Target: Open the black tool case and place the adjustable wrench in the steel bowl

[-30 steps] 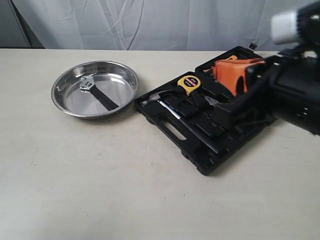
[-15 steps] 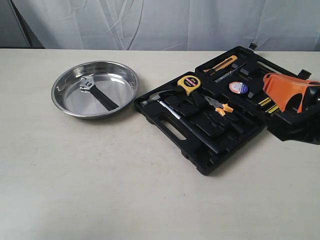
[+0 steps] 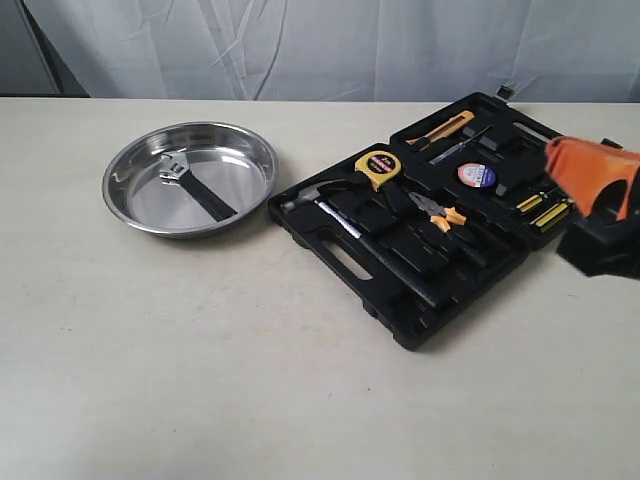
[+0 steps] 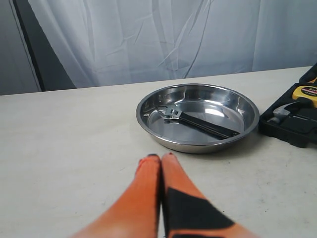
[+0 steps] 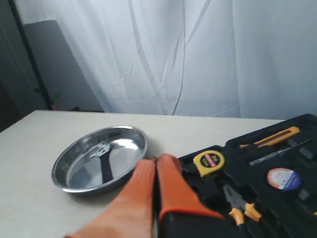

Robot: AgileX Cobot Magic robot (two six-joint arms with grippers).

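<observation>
Since the adjustable wrench already lies inside the steel bowl at the upper left of the exterior view, its handling matters only if it needs regripping. It looks rigid and dense for its size. I judge the polished head slippery, so the straight black handle, pinched mid-length across its flat sides, is the better hold. The bowl would probably skate on the table if nudged. At centre right sits the black tool case, lid open. The right gripper hangs at the right edge over the case's far end; from here I cannot tell its opening. This view shows one bowl, one wrench, one case, one hammer, one tape measure and one pair of pliers.

The left wrist view shows the left gripper pressed together on nothing, short of the bowl, with the wrench lying across the bowl floor.

The right wrist view shows the right gripper likewise pinched together and empty, between bowl and case.
</observation>
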